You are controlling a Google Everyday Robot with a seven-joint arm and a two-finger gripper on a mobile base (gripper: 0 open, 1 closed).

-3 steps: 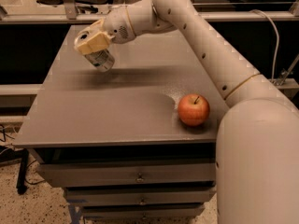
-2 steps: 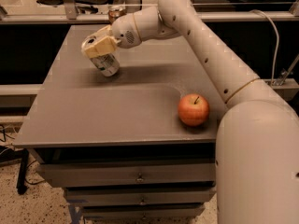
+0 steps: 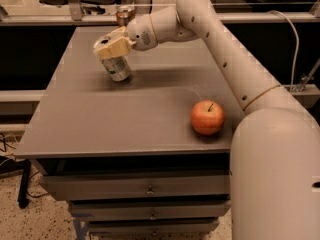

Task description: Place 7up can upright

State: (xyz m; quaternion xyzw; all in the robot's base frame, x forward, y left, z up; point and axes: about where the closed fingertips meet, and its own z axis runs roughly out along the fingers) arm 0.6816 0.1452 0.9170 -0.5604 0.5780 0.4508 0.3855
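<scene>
Directly beneath our end effector (image 3: 113,48) we hold the 7up can (image 3: 118,70) pinched at its upper end, its long axis tilted off vertical and its base about at the counter (image 3: 125,119).

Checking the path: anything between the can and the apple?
No, bare table between can and apple in the camera view; the gripper grips the can's top end.

A single view is given. The table (image 3: 125,126) is seen from above its front edge, angled down and forward, at close range. The arm (image 3: 225,59) is seen entering from the lower right, and the end effector (image 3: 115,54), clamped on the 7up can (image 3: 118,70), is framed upper left.
</scene>
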